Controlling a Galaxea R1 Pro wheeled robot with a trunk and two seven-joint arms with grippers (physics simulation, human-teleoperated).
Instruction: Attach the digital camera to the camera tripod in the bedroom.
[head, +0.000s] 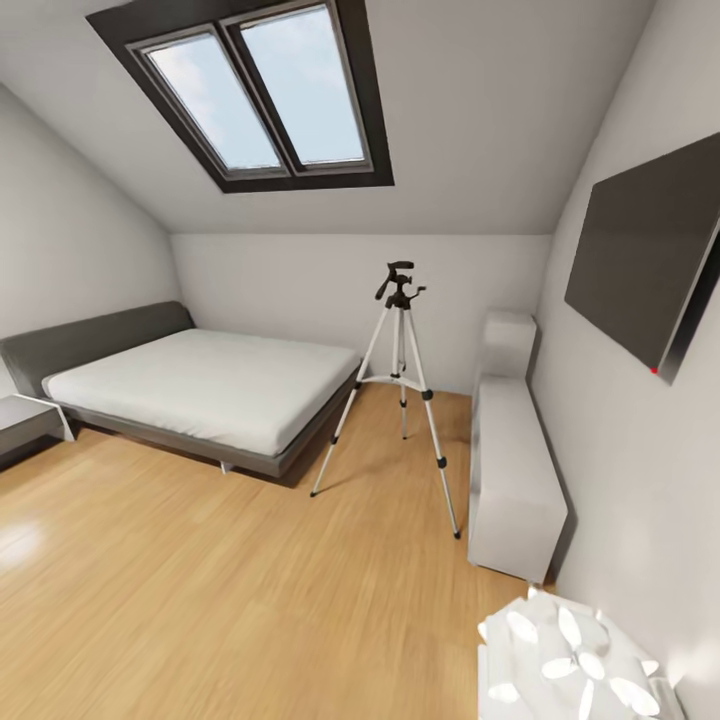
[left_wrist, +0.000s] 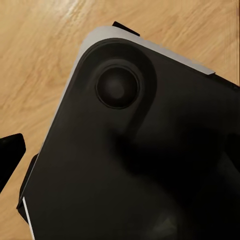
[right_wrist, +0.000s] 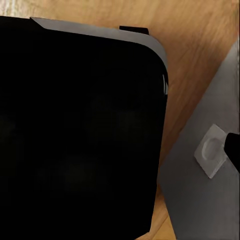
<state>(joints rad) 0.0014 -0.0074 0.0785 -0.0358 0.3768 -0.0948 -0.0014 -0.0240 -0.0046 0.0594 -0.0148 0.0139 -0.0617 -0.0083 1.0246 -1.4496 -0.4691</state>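
Far left, a grey nightstand (head: 25, 420), then the grey bed (head: 200, 385) with its white mattress under the skylight (head: 250, 90). Plenty of open wood floor (head: 200, 600) on that side of the bedroom, so little to fear there.

Right of the bed's foot, the camera tripod (head: 399, 300): upright, three legs splayed, black pan head empty on top. Near leg planted just beside the low white cabinet (head: 512, 470) along the right wall; far leg toward the back wall. Well apart from the robot, so probably still the approach stage.

Right again, the black TV (head: 645, 250) on the wall, and at the near right corner a white petalled ornament (head: 570, 650).

Left wrist view: dark robot housing (left_wrist: 140, 160) over floorboards, a black wedge (left_wrist: 10, 150) at the edge, possibly a finger. Left claw: cannot tell whether spread or pressed together. Right wrist view: more black housing (right_wrist: 75, 125), another dark tip (right_wrist: 232, 145). Right claw: likewise cannot tell, nor whether either claw pinches the digital camera.

Likely trouble ahead:
- Driving in too far to the right and clipping the ornament or the cabinet.
- Nudging a splayed leg with base or arm and toppling the light, tall stand.
- Pressing down off-centre on the pan head, tipping it toward the bed.
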